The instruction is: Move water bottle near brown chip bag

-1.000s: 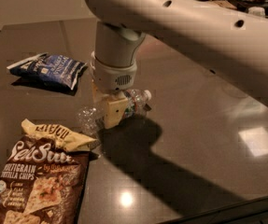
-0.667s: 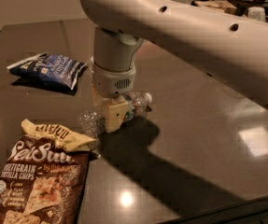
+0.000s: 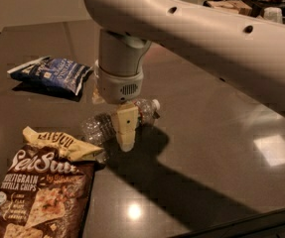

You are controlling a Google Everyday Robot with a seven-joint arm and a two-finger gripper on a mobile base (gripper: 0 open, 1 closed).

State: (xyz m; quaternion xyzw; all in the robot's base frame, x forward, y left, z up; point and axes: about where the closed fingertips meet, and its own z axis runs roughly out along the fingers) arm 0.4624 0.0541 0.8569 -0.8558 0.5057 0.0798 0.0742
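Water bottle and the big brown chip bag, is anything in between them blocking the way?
No, nothing visible is between them. The water bottle lies on its side under the gripper, its bottom end close to the folded top of the brown chip bag. The blue bag sits farther back, out of the way.

Gripper (image 3: 122,133) low over water bottle (image 3: 96,128)
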